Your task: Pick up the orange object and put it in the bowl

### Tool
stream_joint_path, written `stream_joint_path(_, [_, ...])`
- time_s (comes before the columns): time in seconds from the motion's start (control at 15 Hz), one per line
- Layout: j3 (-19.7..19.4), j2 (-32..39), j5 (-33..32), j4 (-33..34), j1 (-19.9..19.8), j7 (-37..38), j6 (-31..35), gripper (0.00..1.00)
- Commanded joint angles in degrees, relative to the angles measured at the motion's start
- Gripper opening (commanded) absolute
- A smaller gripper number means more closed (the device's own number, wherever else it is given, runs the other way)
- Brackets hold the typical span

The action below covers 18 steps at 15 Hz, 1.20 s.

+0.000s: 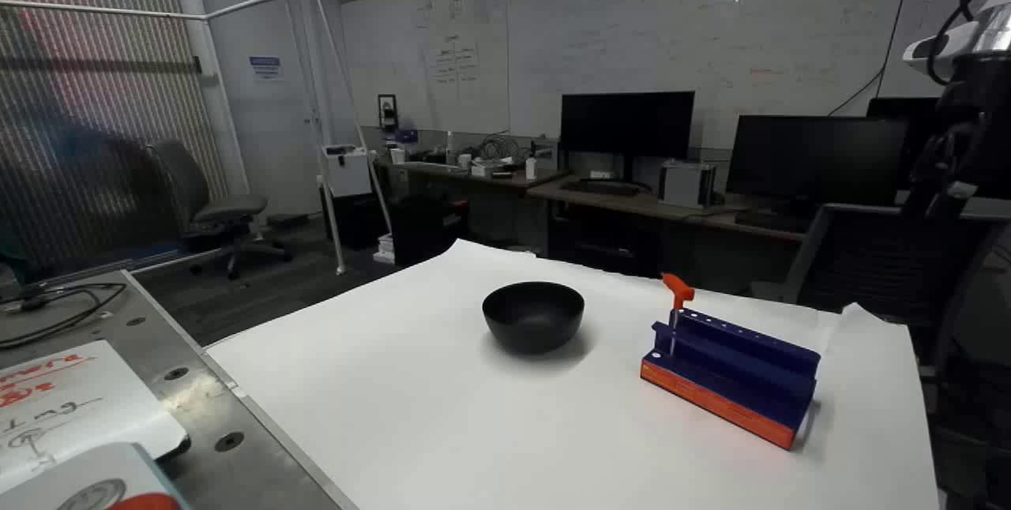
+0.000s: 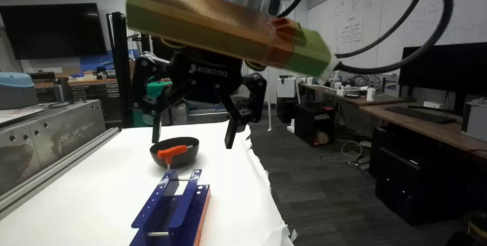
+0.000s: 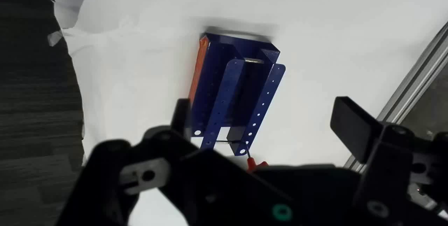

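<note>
Paper (image 1: 75, 407): far left in an exterior view, red and black marker scrawl, turned the wrong way for me so no luck reading it
Door sign (image 1: 266, 68): blue band on top, text too tiny to make out
Whiteboard (image 1: 663, 28): a handwritten grid plus fainter scribbles, none of it legible
Bowl (image 1: 533, 320): black, sitting upright on the white tabletop (image 1: 442, 423), looks like an easy target for the drop
Orange tool (image 1: 678, 291): T-handle thing, stem close to upright in the blue rack (image 1: 731, 380), at the end nearer the bowl — not picked yet
Rack label (image 1: 715, 404): orange strip along the base, what looks like fine print, way too small to read
Hand (image 2: 191, 144): just the one, fingers (image 2: 230, 137) spread wide, not holding anything, up above the rack
Hand to tool: tool is lower down and over on the bowl side; in the wrist view it's near the bottom edge, partly hidden behind the hand. I'd slide toward the bowl end first, then go down
Tool's crossbar: looks roughly lined up with the finger gap in an exterior view, so closing as is might pinch it end to end — a twist of the wrist could be worth it imo
Brand: ROBOTIQ in white lettering (image 2: 208, 71) on the hand, the only word I can actually read
</note>
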Motion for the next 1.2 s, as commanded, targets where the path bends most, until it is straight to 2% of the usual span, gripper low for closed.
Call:
stream_joint_path(0.0, [2.1, 0.82, 1.66, 0.26, -2.42, -1.42, -0.11, 1.0])
stream_joint_path(0.2, [2.07, 0.64, 1.66, 0.51, -2.4, -1.41, -0.12, 1.0])
stream_joint_path(0.27, [3.27, 1.69, 2.11, 0.77, -2.7, 1.88, 1.57, 1.0])
stream_joint_path(0.53, [12.02, 9.42, 3.54, 2.93, -2.18, 19.23, 8.97, 1.0])
stream_joint_path(0.73, [20.0, 17.77, 1.85, 6.62, -2.61, 33.34, 12.89, 1.0])
stream_joint_path(0.93, [25.99, 26.63, -1.88, 12.16, -3.43, 46.77, 12.37, 1.0])
stream_joint_path(1.13, [28.37, 34.77, -4.9, 18.53, -2.86, 55.59, 8.92, 1.0])
